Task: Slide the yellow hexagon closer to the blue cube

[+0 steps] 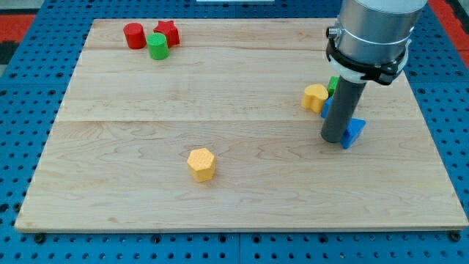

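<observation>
The yellow hexagon (201, 163) lies at the lower middle of the wooden board (110, 183), alone. My tip (335, 139) rests on the board far to its right. A blue block (355, 130) touches the rod's right side at the tip. A second blue block (325, 108) shows as a sliver at the rod's left, mostly hidden behind it. I cannot tell which of the two is the cube.
A yellow rounded block (315, 96) and a green block (333, 84) sit just up and left of the rod. A red cylinder (134, 35), a green cylinder (157, 46) and a red star-like block (168, 31) cluster at the top left.
</observation>
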You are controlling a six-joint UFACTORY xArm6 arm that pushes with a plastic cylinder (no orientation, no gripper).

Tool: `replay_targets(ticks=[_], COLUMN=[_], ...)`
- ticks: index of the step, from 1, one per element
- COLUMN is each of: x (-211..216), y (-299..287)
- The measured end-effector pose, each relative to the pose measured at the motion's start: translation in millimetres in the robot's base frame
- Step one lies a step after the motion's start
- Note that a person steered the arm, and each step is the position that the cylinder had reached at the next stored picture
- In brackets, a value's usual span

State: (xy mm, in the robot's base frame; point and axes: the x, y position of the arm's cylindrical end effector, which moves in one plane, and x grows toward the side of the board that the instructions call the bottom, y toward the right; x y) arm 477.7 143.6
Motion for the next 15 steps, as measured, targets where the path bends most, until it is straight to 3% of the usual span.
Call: replay_targets(ticks=[1,2,3,4,5,6,7,8,9,10,11,13,14,15], x=[47.5,116.9,120.0,76.5,31.1,6.6,-37.9,-20.2,-31.0,-66.2,-69.3,-69.3,-69.3,-88.6], y=[-0.7,-52.3,-157.0,-219.4,-193.7,-117.7,-81.8,-126.3,-152.3,-117.8,-66.7,-18.1,-48.4,-118.6])
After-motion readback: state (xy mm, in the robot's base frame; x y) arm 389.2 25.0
